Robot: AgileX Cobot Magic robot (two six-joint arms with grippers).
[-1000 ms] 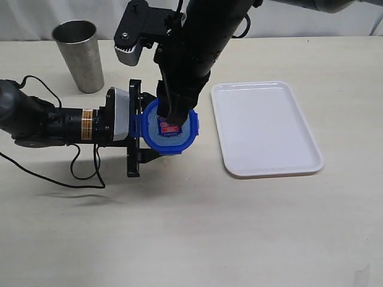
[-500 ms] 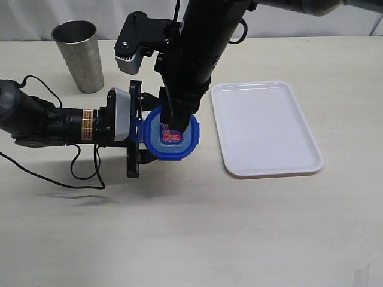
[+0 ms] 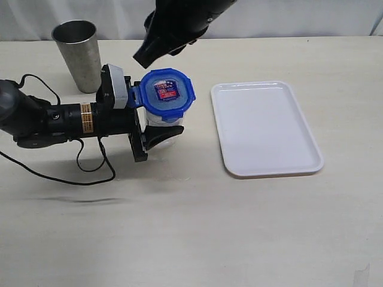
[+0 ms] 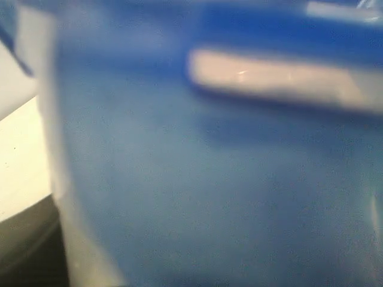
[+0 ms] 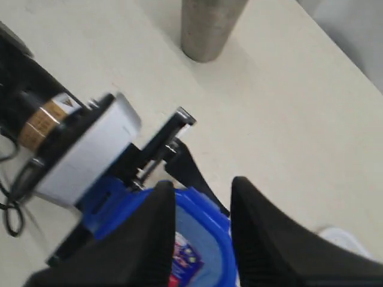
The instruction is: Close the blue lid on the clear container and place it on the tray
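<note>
The blue lid (image 3: pixel 166 91) with its red-and-white sticker sits on top of the clear container (image 3: pixel 154 122). My left gripper (image 3: pixel 158 133) reaches in from the left and is shut on the container's body below the lid. In the left wrist view the blurred blue lid (image 4: pixel 209 167) fills nearly the whole picture and hides the fingers. My right gripper (image 3: pixel 143 58) hangs above and behind the lid, apart from it. In the right wrist view the right gripper (image 5: pixel 202 185) is open, with the lid (image 5: pixel 200 239) below its two black fingers. The white tray (image 3: pixel 266 128) lies to the right, with nothing on it.
A grey steel cup (image 3: pixel 78 57) stands at the back left, also seen as the cup (image 5: pixel 209 27) in the right wrist view. The left arm's black cable (image 3: pixel 90 173) loops on the table in front of that arm.
The right gripper has lifted off the lid and drawn back upward. The left gripper has turned, and the lidded container has moved up in the view, its clear body now showing.
</note>
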